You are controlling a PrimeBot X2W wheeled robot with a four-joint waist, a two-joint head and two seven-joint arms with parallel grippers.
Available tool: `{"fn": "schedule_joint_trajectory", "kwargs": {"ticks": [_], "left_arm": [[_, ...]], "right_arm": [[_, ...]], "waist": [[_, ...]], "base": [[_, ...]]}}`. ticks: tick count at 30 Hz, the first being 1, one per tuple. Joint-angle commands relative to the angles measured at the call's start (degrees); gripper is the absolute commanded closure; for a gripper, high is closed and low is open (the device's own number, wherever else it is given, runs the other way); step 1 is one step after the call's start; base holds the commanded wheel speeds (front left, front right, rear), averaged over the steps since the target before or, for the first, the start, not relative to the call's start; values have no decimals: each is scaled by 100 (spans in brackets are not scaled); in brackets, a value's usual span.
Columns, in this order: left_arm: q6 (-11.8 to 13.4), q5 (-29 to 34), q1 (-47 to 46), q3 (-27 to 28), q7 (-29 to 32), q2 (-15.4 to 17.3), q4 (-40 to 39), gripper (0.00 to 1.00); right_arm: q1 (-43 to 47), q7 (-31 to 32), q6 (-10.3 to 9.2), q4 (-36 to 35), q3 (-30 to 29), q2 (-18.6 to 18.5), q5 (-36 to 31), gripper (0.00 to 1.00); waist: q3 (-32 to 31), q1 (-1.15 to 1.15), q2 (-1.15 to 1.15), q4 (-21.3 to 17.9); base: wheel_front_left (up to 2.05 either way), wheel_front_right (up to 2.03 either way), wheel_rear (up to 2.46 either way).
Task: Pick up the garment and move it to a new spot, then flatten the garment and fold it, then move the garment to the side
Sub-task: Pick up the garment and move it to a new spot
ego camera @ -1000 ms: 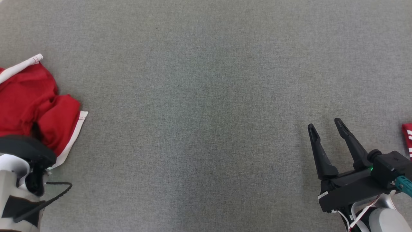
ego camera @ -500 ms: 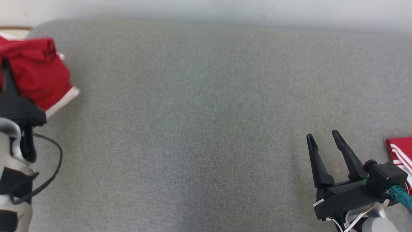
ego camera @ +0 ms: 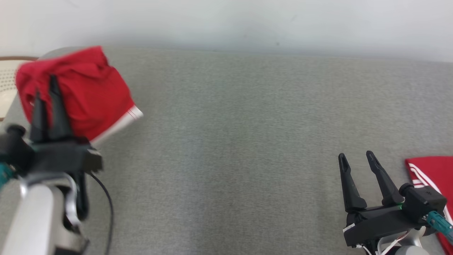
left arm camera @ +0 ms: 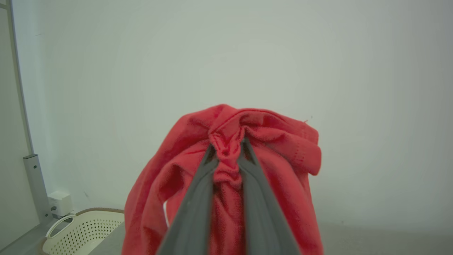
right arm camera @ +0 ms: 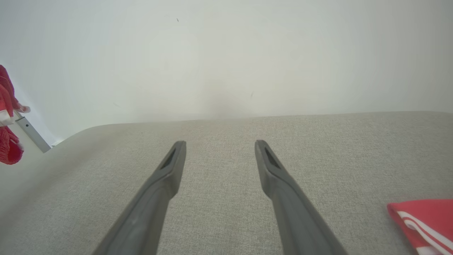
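Here, a broad grey surface (ego camera: 226,148) of woven, felt-like cloth spreads across the head view. Its far-left corner is rounded, and it meets a plain white wall (ego camera: 226,21) at the back.

Off that corner stands a cream basket (left arm camera: 81,226) with a perforated wall and a darker rim. Beside it a grey metal post (left arm camera: 33,177) rises along the wall, with a small white box (left arm camera: 59,202) at its foot.

The garment (ego camera: 92,92) is red, soft and crumpled, with a white band along one edge. It hangs bunched over the far-left corner of the surface, and whether it touches the surface I cannot tell. The left gripper (left arm camera: 226,145) has its two dark fingers pinched nearly together on a gathered fold at the top of the garment, and the rest drapes down around them. A thin black cable (ego camera: 106,202) loops beside that arm's pale forearm.

At the lower right the right gripper (ego camera: 355,154) hovers over bare cloth with its jaws spread wide and nothing between them. Just beside it, at the surface's right edge, lies a striped red cloth (ego camera: 430,173), flat, with thin white lines along its border.
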Motion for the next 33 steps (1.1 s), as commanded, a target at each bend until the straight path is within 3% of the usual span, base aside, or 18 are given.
{"fn": "schedule_joint_trajectory", "kwargs": {"ticks": [1,5,11,25,33], "left_arm": [[77,96,267,-58,69,-34,-346,100],[208,233,871,-398,308,-179,-1247,100],[147,240,1205,-914,550,-410,-1500,100],[-289,72,920,-2280,701,-935,136,100],[-449,-157,529,-2790,666,-1014,1106,100]], "right_arm": [[57,-37,-4,-11,-10,36,-25,0],[-19,-70,-4,-7,-49,85,-27,0],[-83,-136,-4,37,-83,115,25,0],[-298,-433,-4,369,-71,202,197,0],[-368,-587,-4,545,-94,231,293,0]], "waist": [[-26,1,0,-139],[60,1,0,-437],[199,1,0,-815],[634,1,0,-2080],[779,1,0,-2427]], "base": [[0,0,0],[0,0,0],[0,0,0],[0,0,0],[0,0,0]]}}
